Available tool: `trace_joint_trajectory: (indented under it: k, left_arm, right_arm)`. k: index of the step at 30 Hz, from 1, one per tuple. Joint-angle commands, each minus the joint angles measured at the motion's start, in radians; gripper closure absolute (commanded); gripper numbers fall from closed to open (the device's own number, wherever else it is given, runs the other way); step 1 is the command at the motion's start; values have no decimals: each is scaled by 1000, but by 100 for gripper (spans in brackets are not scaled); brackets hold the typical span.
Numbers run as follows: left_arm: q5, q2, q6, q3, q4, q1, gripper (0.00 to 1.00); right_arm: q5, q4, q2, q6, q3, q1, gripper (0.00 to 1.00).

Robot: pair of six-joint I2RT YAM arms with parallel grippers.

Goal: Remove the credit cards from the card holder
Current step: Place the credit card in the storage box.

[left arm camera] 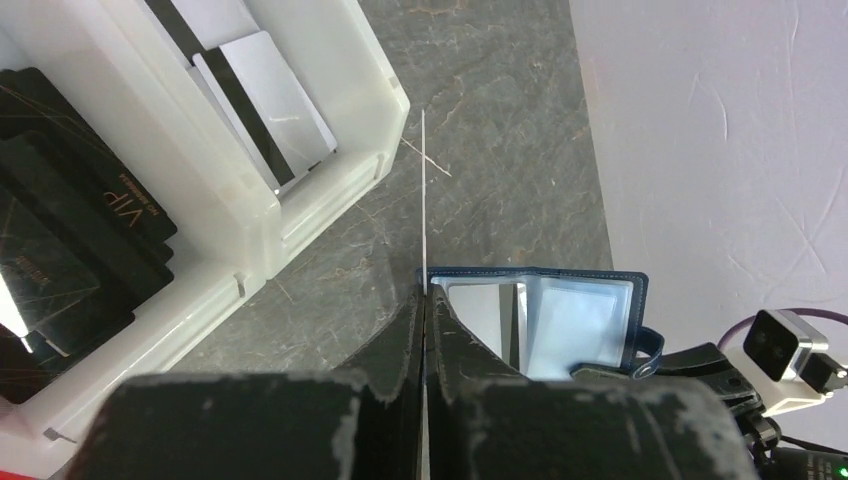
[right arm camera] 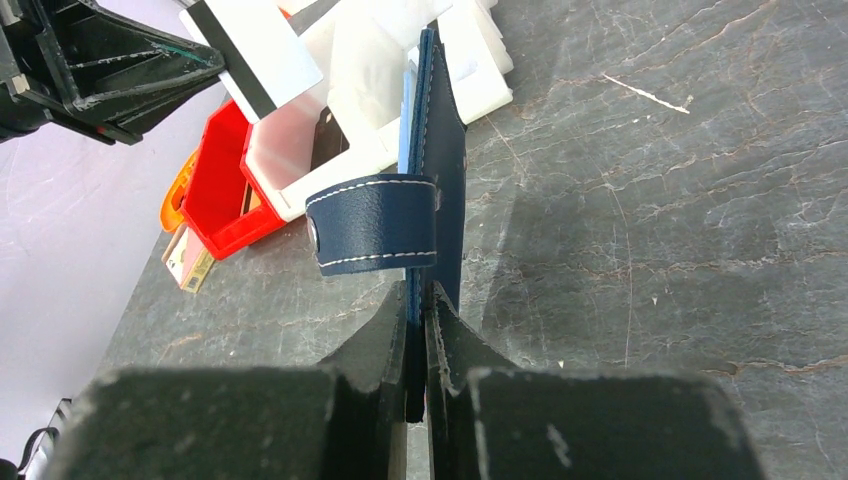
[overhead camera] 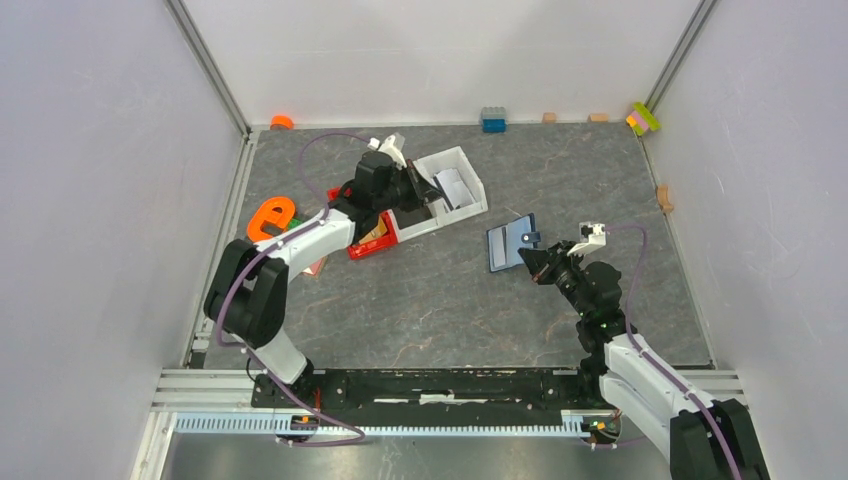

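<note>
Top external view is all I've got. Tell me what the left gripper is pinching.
Observer: Left gripper is shut on a thin white card, edge-on in its wrist view.
Operator: Check the right grip.
Observer: Right gripper clamps the card holder by its edge, strap tab looped across it.
Operator: Report the bin.
Observer: Black cards marked VIP lie in one compartment of the white bin.

One dark navy-blue folding card holder [overhead camera: 510,243] is counted. At least two light grey flat cards [left arm camera: 270,100] are seen, and one white plastic bin [left arm camera: 365,60].
</note>
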Motion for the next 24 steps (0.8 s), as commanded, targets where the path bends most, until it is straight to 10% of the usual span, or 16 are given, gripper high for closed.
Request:
trace_joint_trajectory:
  k: [1, 16, 24]
  left_arm:
    - [-72, -65, 74, -24, 18, 5, 98]
    - [-106, -81, 50, -85, 33, 55, 98]
    - [127, 86, -36, 23, 126, 52, 98]
  right_arm:
    - [-1, 60, -17, -7, 7, -2, 100]
    - [-2, 60, -11, -11, 8, -2, 100]
    - [6, 57, -8, -13, 8, -2, 100]
